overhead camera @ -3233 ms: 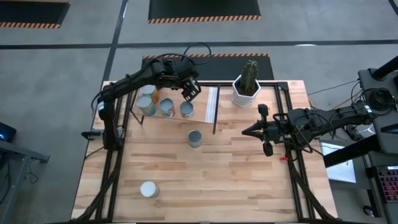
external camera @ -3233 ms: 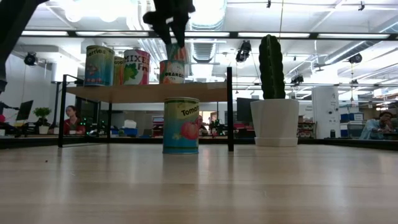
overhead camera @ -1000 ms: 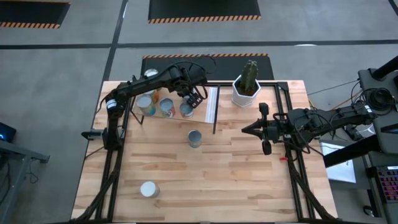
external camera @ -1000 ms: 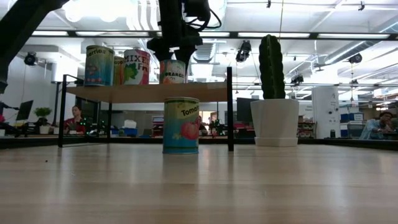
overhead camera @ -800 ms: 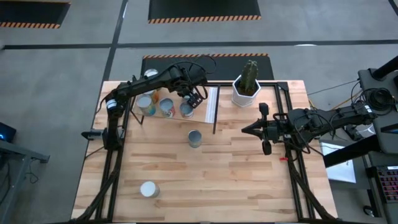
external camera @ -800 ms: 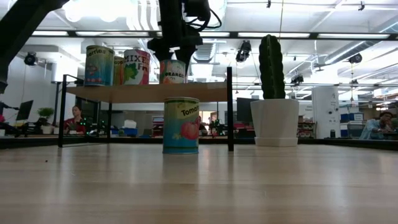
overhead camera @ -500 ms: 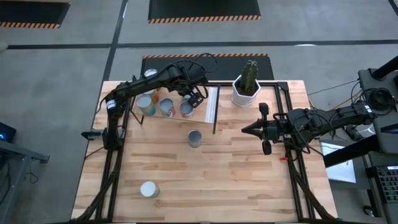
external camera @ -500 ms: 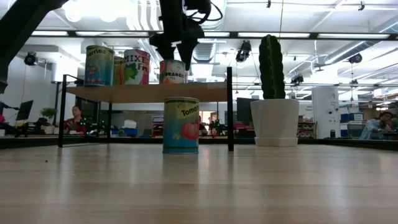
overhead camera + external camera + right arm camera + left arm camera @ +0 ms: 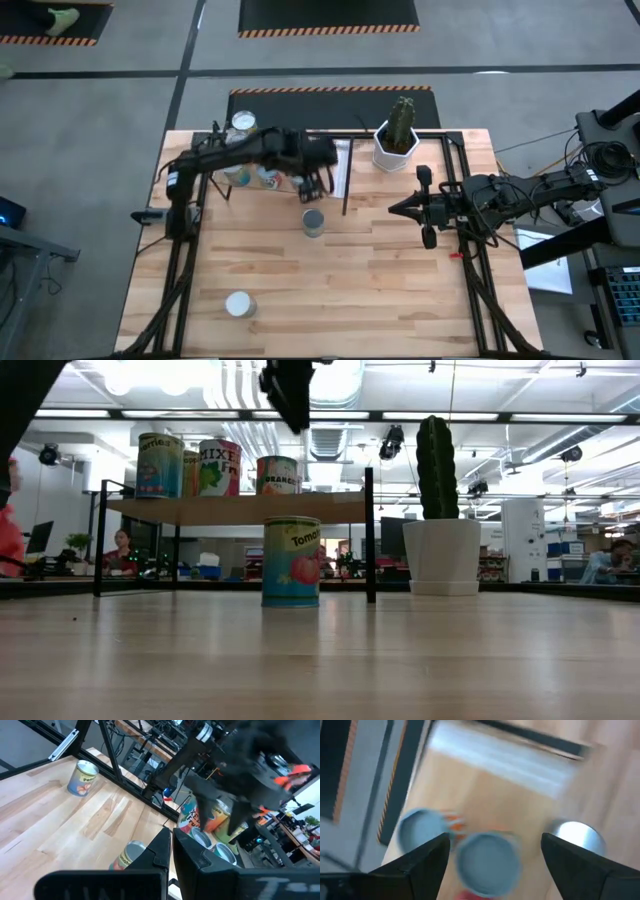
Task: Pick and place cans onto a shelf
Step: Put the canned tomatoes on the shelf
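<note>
White and hexagonal, the pot point(image 9: 396, 150) at the desk's point(image 9: 380, 290) far edge holds a tall green cactus point(image 9: 436, 455). Nothing else on the desk contains anything that shows.

The shelf point(image 9: 240, 508) is a pale wood panel raised on thin black legs over the far left part of the desk. In the low view four cans stand upright on it: a blue-green one point(image 9: 160, 465) at the left, a yellow-green one partly hidden behind it, one printed with "MIX" and fruit point(image 9: 221, 468) beside it, and an orange-labelled one point(image 9: 278, 475) nearer the right end. Under the shelf's front edge, on the desk itself, stands a tomato can point(image 9: 291, 561) with a yellow and blue label; from above its grey top point(image 9: 313, 222) shows just in front of the shelf. Another can point(image 9: 238, 304) stands well apart near the desk's front left, and one more point(image 9: 241, 123) sits at the far left rim.

The left arm reaches across above the shelf, its tool point(image 9: 312, 183) blurred over the shelf's front edge; the left wrist view shows its two dark fingers point(image 9: 422, 865) spread wide with nothing between them, round grey can tops below. The right arm is held well above the desk at the right side, its tool point(image 9: 396, 210) pointing toward the centre, fingers pressed together and empty.
</note>
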`<state>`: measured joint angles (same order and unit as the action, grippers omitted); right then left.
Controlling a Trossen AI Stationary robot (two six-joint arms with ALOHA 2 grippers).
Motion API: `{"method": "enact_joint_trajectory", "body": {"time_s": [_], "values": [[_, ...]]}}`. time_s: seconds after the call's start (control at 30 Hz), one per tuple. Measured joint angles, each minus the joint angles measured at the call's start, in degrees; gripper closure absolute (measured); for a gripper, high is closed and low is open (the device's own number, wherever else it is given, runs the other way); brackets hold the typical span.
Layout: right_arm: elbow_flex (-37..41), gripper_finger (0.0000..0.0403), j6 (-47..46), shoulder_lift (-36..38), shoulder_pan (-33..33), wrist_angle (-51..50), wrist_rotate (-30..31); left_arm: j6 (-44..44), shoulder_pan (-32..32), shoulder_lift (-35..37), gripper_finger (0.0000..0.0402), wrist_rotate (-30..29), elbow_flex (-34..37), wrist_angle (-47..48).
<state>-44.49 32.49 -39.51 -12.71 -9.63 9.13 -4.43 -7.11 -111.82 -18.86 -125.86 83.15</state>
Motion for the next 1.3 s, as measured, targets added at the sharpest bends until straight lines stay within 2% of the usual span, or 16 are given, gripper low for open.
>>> {"method": "enact_joint_trajectory", "body": {"time_s": [0.1, 0.23, 0.47, 0.67, 0.8, 0.93, 1.3], "values": [[0.00, 0.0394, 0.07, 0.00, -0.01, -0.01, -0.02, 4.72, 4.85, 0.14, 0.0122, 3.28, 0.25, -0.66], [0.00, 0.0394, 0.07, 0.00, -0.02, 0.00, -0.02, 6.79, 10.52, 0.14, 0.0136, 7.01, 0.48, -2.94], [0.00, 0.0394, -0.15, 0.00, -0.02, 0.02, -0.02, 1.67, 15.88, 0.23, 0.0146, 7.17, 2.13, -4.14], [0.00, 0.0394, -0.50, 0.00, 0.00, 0.02, -0.02, -0.35, 18.56, 0.83, 0.0146, 4.94, 8.24, -6.37], [0.00, 0.0394, -0.50, 0.00, 0.00, 0.00, -0.02, -0.09, 19.90, 4.91, 0.0146, 4.27, 16.22, -12.33], [0.00, 0.0394, -0.51, 0.00, 0.00, 0.07, -0.02, -0.54, 20.72, 13.14, 0.0146, 3.20, 27.19, -22.62], [0.00, 0.0394, -3.36, -0.02, -0.02, 4.33, 0.03, -2.65, 22.90, 35.94, 0.0146, -5.99, 55.55, -52.29]]}}
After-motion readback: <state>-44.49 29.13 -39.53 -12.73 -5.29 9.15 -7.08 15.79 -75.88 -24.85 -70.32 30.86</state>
